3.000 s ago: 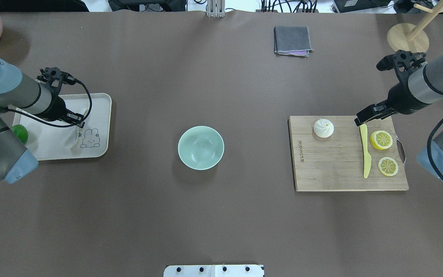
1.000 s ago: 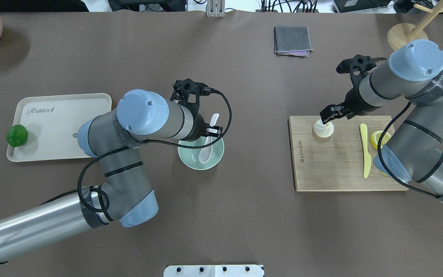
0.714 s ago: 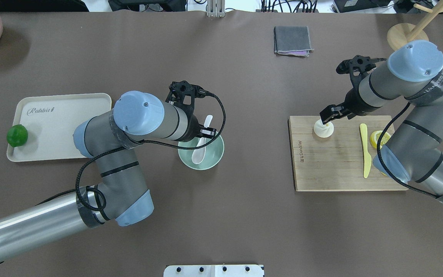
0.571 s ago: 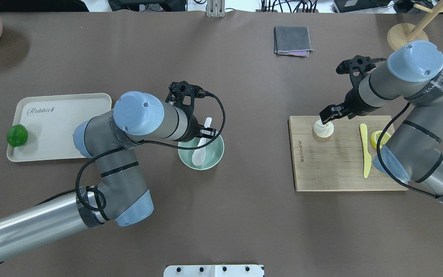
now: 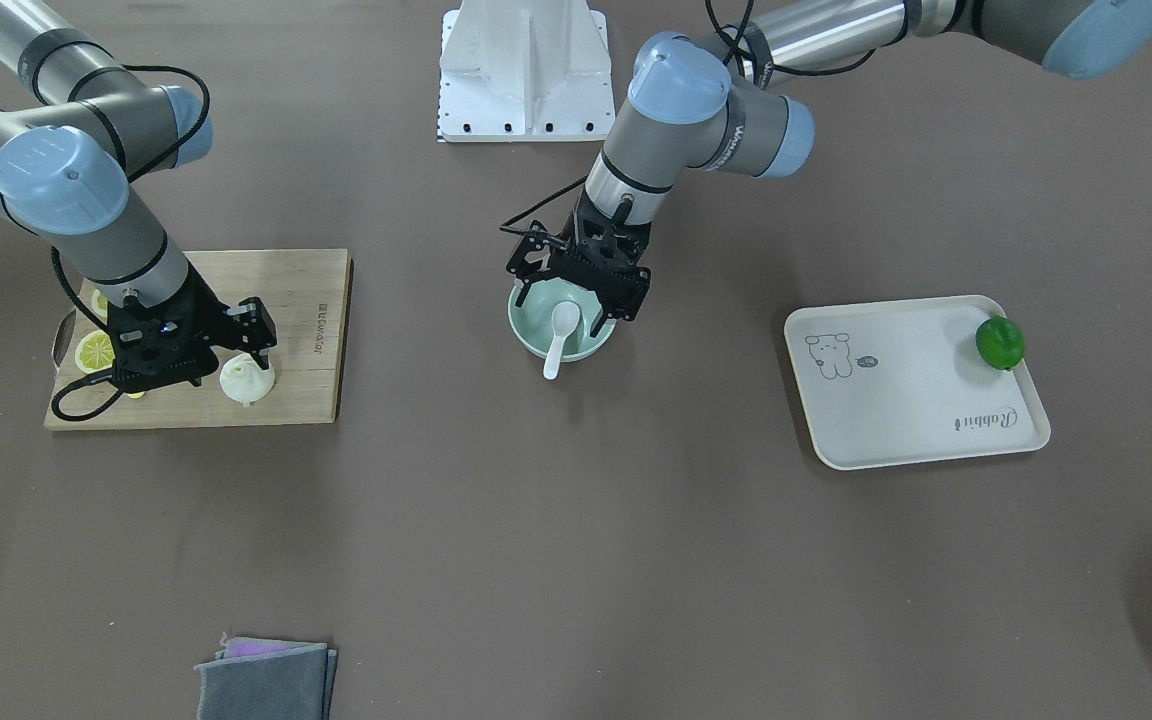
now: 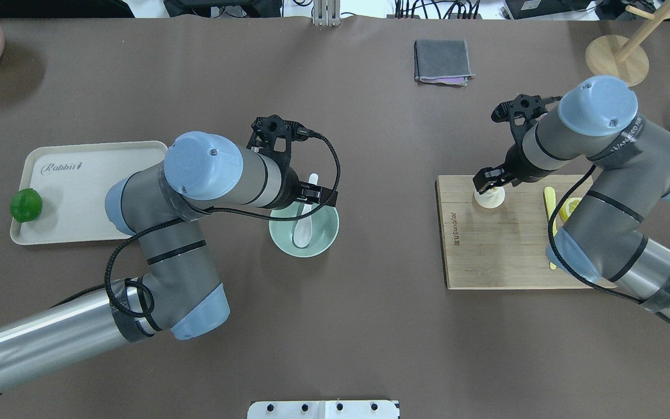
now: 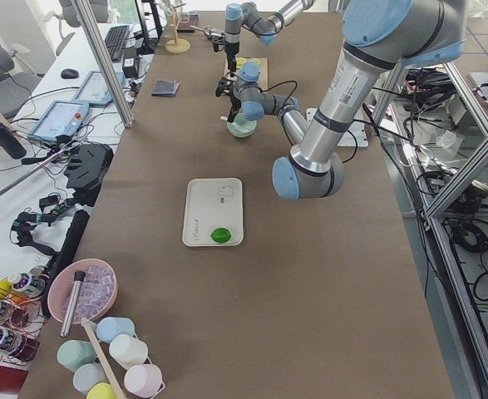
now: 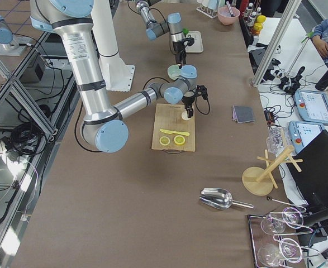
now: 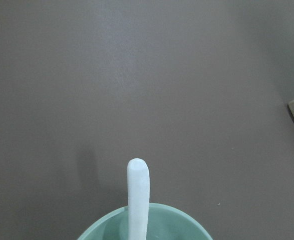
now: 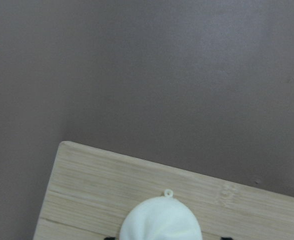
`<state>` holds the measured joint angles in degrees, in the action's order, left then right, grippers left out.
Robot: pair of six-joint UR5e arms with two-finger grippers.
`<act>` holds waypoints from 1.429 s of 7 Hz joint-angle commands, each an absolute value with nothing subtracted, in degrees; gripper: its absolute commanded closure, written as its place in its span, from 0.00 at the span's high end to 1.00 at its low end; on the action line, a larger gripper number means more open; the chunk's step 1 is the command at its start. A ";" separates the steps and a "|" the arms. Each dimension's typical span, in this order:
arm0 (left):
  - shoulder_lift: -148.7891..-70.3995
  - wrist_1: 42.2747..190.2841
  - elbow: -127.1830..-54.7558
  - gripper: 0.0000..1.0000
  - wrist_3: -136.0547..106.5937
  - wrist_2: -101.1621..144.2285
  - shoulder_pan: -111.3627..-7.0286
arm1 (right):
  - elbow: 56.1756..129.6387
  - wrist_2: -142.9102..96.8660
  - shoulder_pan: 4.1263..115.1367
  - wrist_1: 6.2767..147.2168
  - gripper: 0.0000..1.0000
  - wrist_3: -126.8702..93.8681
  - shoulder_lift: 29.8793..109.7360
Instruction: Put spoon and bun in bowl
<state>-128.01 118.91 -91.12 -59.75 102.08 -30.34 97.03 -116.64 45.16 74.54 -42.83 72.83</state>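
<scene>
1. Okay, my left claw (image 5: 576,303) hangs wrist-down over the mint-green bowl (image 5: 588,347), jaws spread wide, holding nothing.
2. The white soup spoon (image 5: 558,340) lies in that bowl, scoop inside, handle leaning over the rim away from the robot.
3. My right arm is folded at the elbow, its claw (image 5: 236,357) tipped down astride the steamed bun (image 5: 247,381) on the bamboo cutting board (image 5: 306,330).
4. Its tips sit just beside the bun; whether they pinch it, I cannot tell.

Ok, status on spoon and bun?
Left gripper open above bowl, spoon inside. Right gripper open, jaws flanking bun on cutting board. Knife apart, not blocking.
</scene>
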 commanded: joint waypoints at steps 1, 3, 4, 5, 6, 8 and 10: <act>-127.88 118.65 -91.76 0.98 -59.77 102.39 -32.16 | 96.24 -116.63 44.38 74.53 0.33 -42.80 72.60; -127.79 118.13 -92.71 0.98 -59.68 103.18 -34.87 | 96.07 -116.63 44.30 74.62 0.00 -42.80 72.77; -125.10 117.78 -94.64 0.98 -59.59 109.45 -38.63 | 96.41 -116.63 44.30 74.53 0.00 -42.89 72.60; -121.41 117.69 -97.18 0.98 -58.55 118.82 -45.37 | 97.46 -116.72 44.30 74.62 0.00 -43.33 71.21; -118.24 117.77 -98.51 0.98 -55.14 127.88 -52.75 | 97.82 -116.54 44.21 75.14 0.00 -47.51 68.15; -107.45 117.95 -99.76 0.98 -37.89 141.35 -66.03 | 97.47 -109.48 37.14 75.50 0.00 -62.15 58.76; -102.58 117.95 -98.62 0.98 -29.11 145.37 -71.53 | 96.77 -104.17 31.31 81.96 0.00 -70.72 48.39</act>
<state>-105.39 117.91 -99.13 -33.76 143.05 -68.43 97.12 -107.18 34.69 78.16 -65.67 54.37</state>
